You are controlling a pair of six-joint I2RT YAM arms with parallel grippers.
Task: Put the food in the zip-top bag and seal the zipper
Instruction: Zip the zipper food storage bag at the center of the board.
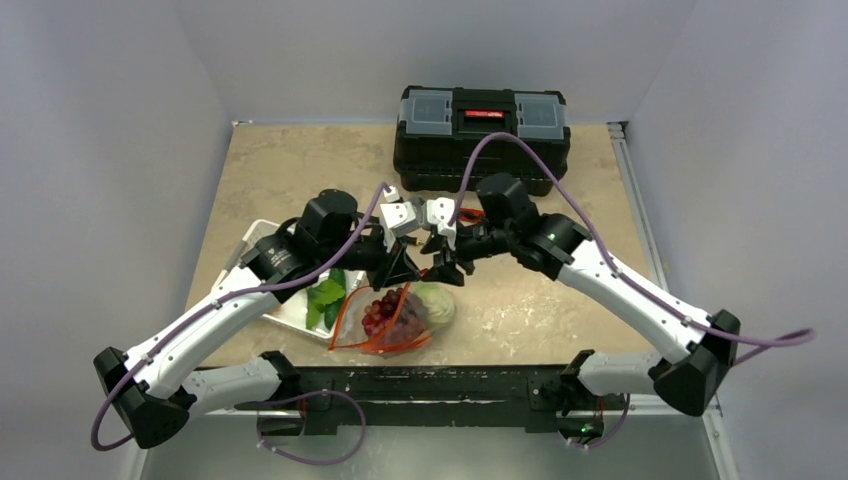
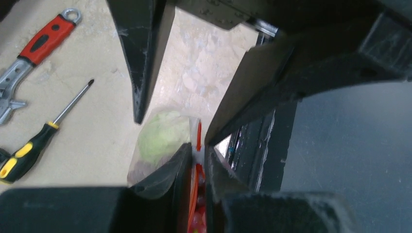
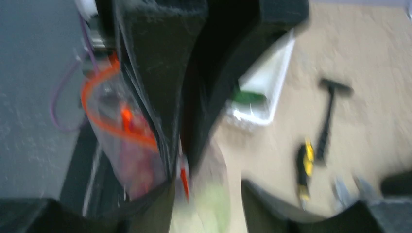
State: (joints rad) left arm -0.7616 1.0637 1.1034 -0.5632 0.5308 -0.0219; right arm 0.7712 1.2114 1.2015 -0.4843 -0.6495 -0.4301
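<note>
Zip-top bag [image 1: 395, 335]: probably light, limp, slippery; best pinched along the stiffer zipper [image 2: 198, 140]. Left gripper [image 2: 197, 151] clamped on zipper; right gripper [image 3: 205, 187] agape around cabbage [image 2: 160, 136] end.

Zip-top bag [image 1: 395, 330]: clear crinkly pouch, near table edge, between arms, mouth gaping; one mouth edge pinched in left gripper [image 2: 197, 151].
Zipper [image 1: 343, 318]: red-orange strip, unsealed, bowed into open loop around mouth.
Grape bunch [image 1: 380, 312]: dark red-purple, inside bag.
Cabbage head [image 1: 437, 303]: round, pale green, at bag's right end, seen through clear film in left wrist view.
Leafy pieces [image 1: 325, 296]: green, in white basket [image 1: 258, 232] just left of bag.
</note>
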